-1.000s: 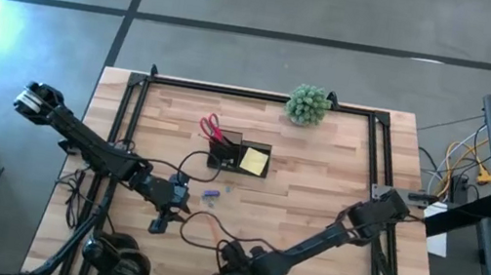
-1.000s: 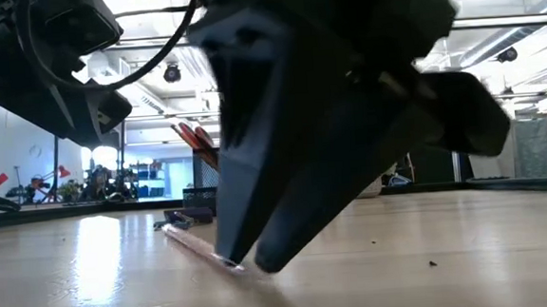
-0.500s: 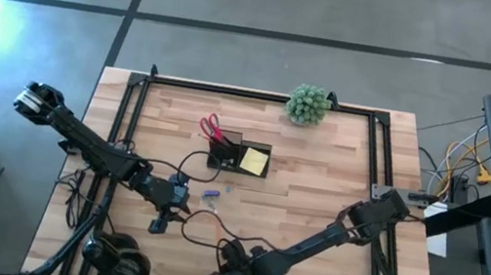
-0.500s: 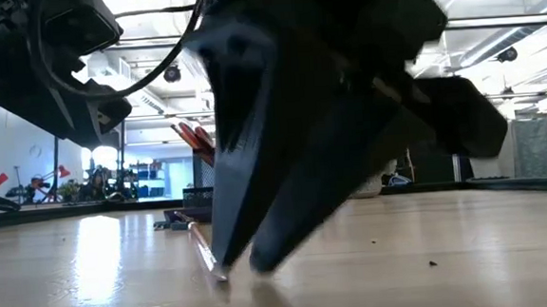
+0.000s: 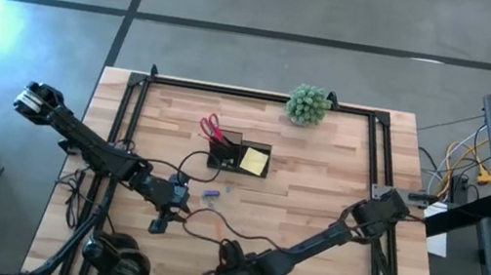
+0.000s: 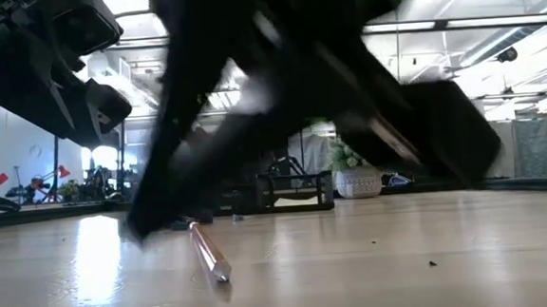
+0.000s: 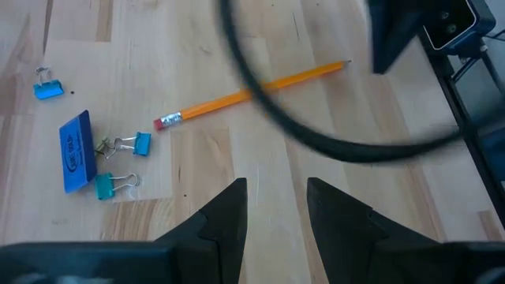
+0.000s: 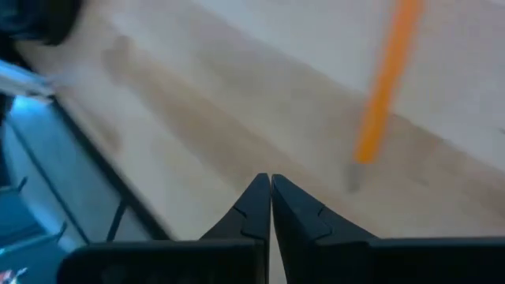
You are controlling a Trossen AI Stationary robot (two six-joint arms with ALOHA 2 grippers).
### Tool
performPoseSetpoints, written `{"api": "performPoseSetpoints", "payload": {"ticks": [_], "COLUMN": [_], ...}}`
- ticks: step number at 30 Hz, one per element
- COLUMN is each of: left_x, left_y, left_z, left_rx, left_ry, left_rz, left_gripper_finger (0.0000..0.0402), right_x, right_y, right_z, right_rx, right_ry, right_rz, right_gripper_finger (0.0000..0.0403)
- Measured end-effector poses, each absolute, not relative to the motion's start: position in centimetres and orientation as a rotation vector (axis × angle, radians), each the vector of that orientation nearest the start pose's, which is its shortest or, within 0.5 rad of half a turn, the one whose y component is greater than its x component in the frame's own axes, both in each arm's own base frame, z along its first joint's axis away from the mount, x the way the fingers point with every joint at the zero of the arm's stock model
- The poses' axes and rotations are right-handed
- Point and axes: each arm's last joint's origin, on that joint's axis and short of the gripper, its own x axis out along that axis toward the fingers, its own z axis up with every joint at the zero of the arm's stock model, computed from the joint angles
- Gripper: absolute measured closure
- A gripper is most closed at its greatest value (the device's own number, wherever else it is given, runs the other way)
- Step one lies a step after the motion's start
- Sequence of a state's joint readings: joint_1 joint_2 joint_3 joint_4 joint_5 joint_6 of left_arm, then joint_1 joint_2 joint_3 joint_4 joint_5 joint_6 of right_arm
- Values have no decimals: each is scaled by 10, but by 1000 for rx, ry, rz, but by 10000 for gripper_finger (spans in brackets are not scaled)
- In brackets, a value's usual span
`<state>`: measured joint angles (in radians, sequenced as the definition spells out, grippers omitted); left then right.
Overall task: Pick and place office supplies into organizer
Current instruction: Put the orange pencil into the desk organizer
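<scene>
From overhead we look straight down on the whole bench (image 5: 313, 208). Our low camera sits at bench height, facing the room. Both wrist cameras look down close at the wood; these and the low view share the pencil (image 7: 252, 95).

Left arm comes in from the left edge of the high view and angles down toward center, with the left gripper (image 5: 168, 214) sitting low in the middle-left, fingers (image 7: 229, 217) spread with a clear gap. Right arm reaches from the right side down to bottom center, and the right gripper (image 8: 270, 189) has its fingertips pinched together.
</scene>
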<state>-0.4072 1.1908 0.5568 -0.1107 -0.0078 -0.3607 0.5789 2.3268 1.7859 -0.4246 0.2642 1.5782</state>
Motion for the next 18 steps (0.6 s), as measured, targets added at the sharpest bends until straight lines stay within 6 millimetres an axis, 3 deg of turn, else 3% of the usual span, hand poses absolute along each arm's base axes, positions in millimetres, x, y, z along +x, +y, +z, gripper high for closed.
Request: {"api": "performPoseSetpoints", "payload": {"ticks": [5,10,15,18], "left_x": [208,208,208,208], "left_y": [-89,-89,-89,-89], "left_z": [186,186,186,186], "left_rx": [-187,-208,-209,-209], "left_ry": [791,795,795,795], "left_rz": [-242,-233,-233,-233], "left_gripper_finger": [284,284,284,284], "right_x": [415,415,406,404], "right_y": [262,261,253,252], "right_z": [132,139,141,140], "right_rx": [1085,1073,1033,1016], "right_ry": [858,832,802,826], "right_rz": [-489,-482,-640,-649], "right_gripper_finger": [395,395,395,395]}}
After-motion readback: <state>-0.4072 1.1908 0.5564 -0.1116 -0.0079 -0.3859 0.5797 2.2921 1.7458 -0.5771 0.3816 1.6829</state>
